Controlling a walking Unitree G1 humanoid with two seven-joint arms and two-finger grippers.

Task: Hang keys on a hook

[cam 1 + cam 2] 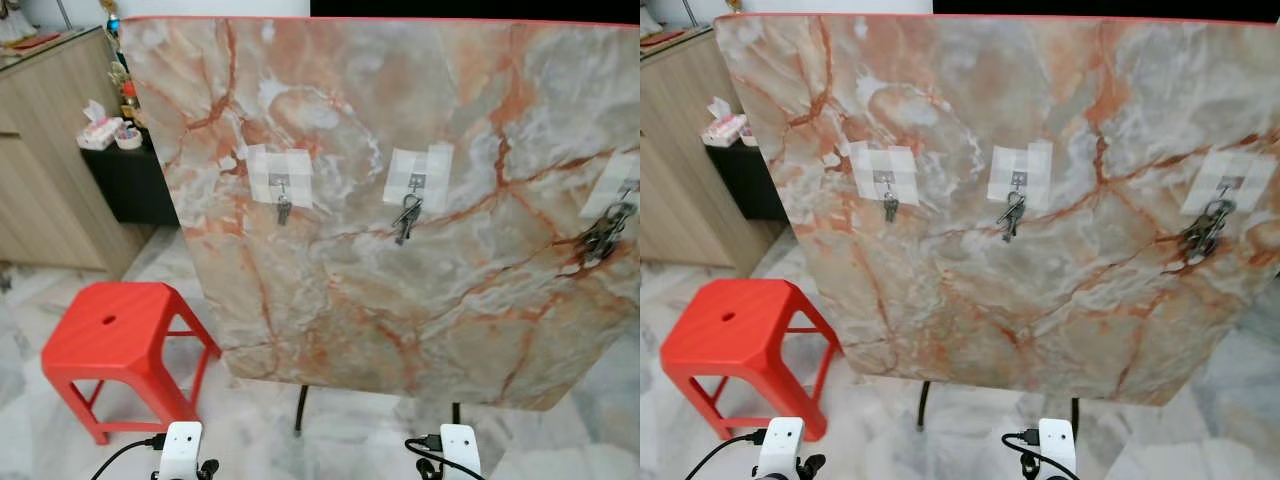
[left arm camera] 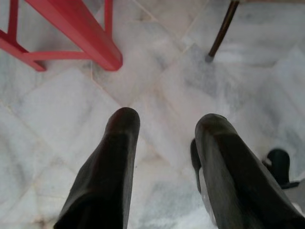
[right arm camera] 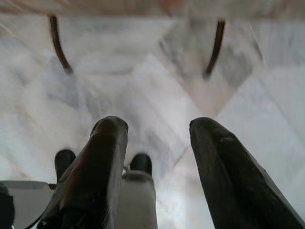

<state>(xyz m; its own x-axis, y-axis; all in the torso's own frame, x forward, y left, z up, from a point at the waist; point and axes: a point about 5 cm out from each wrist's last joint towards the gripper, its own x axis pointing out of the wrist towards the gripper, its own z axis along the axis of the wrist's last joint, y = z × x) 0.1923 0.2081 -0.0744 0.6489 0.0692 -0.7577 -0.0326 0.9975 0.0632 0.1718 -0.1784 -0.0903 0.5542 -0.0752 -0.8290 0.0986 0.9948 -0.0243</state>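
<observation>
Left claw [image 2: 164,126] and right claw [image 3: 157,129] are hanging low over the marble floor [image 2: 157,90], fingers spread, holding nothing. Beyond, a red stool [image 1: 110,335] is standing beside the tilted marble board [image 1: 400,270], where keys [image 1: 406,219] are dangling from a hook [image 1: 416,183].

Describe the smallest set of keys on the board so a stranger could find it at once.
Start at the big marble-patterned board standing upright beside the red stool. Three taped hooks run across it; take the left hook, the one nearest the stool. The keys hanging there are a small, slim set, while the middle bunch and right bunch are bulkier.
</observation>
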